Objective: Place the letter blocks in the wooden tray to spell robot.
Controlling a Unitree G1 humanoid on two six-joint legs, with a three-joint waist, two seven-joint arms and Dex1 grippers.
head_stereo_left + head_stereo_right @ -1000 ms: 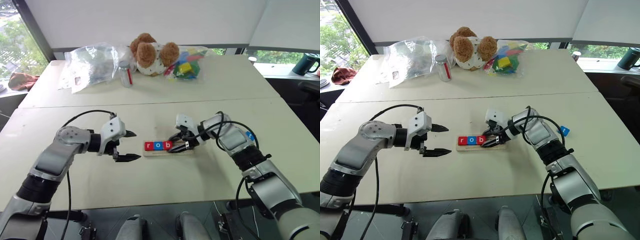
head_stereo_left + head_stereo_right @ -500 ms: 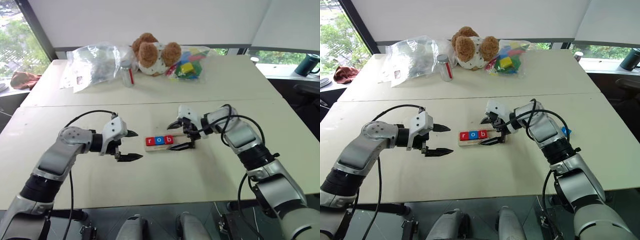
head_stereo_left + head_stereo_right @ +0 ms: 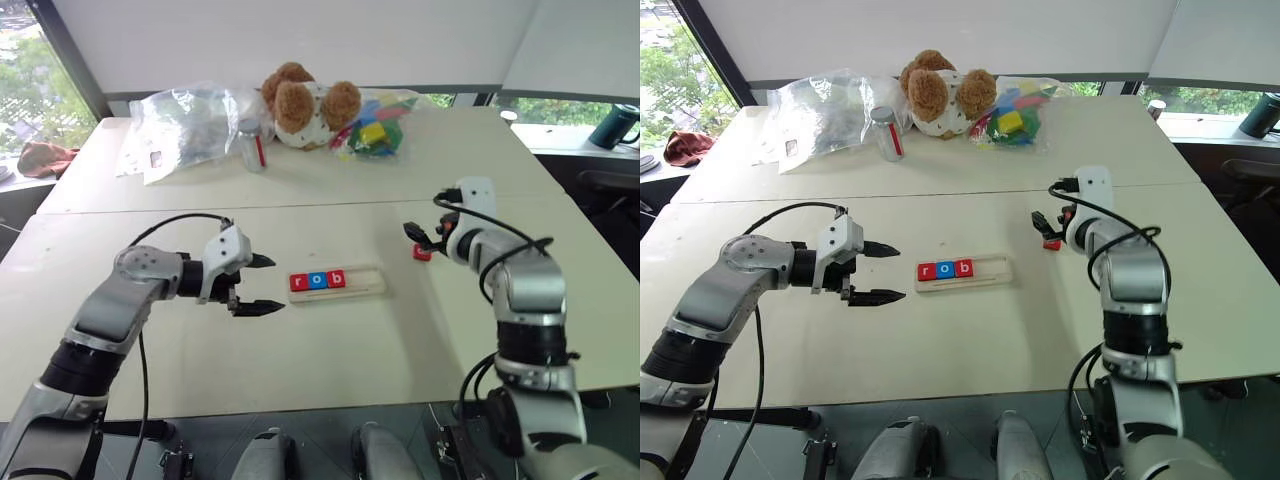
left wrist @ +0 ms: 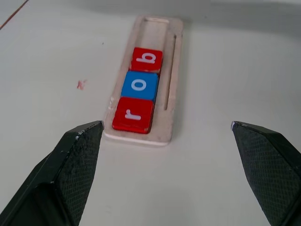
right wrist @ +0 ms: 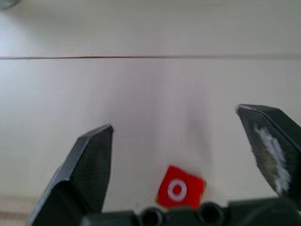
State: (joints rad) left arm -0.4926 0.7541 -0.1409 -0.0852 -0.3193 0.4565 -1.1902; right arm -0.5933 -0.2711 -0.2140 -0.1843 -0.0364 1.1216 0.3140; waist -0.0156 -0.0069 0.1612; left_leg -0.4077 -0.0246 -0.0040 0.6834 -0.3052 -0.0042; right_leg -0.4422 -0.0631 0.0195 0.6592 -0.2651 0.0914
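three letter blocks, a red r, a blue o and a red b, already sit touching in a row at the left end of the wooden tray, so two places at its right end are bare. the right gripper hangs with its jaws spread wide over a red o block lying flat on the worktop, well to the right of the tray. the step in hand looks like picking up this tile. it would be best to bring the jaws straight down so the tile sits centred between them, since it lies low and close to the wrist, then close on two opposite edges rather than corners, as the tile lies slightly turned. a thin flat tile can slip or tip, so grip low and lift level. the left gripper, jaws also spread and holding nothing, waits just left of the tray, where it could steady the strip if the tray slides.
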